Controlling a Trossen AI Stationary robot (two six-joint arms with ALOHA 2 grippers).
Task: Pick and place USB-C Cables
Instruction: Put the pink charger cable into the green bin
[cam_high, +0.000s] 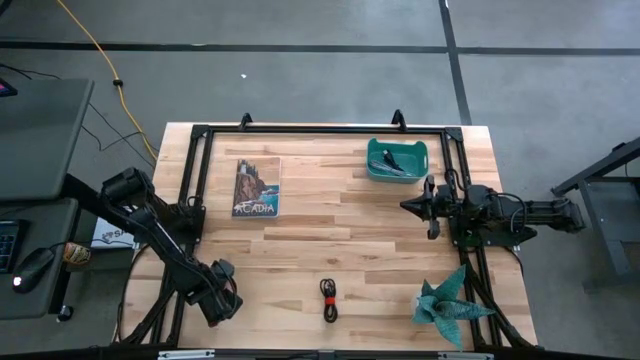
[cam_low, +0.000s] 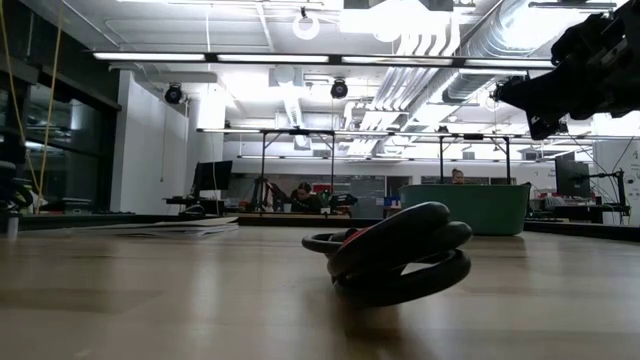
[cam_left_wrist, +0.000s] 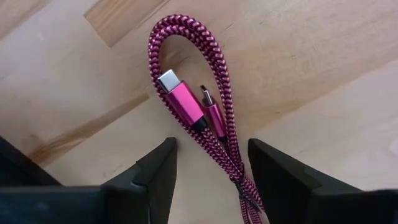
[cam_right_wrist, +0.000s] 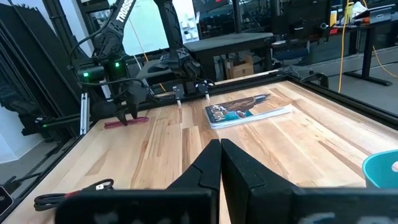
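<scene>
The pink cable (cam_left_wrist: 198, 106) lies folded on the table (cam_left_wrist: 311, 56) near my left corner, loop end pointing away from my left gripper (cam_left_wrist: 208, 163), long axis running back between its fingers. Those fingers are partly open, straddling the cable, not gripping it. My right gripper (cam_right_wrist: 220, 163) is pinched shut, holding nothing.

Looks like a big open robotics lab: exposed silver ceiling ducts (cam_low: 480, 45), strip lights, rows of black-framed workstations (cam_low: 300, 165).
</scene>
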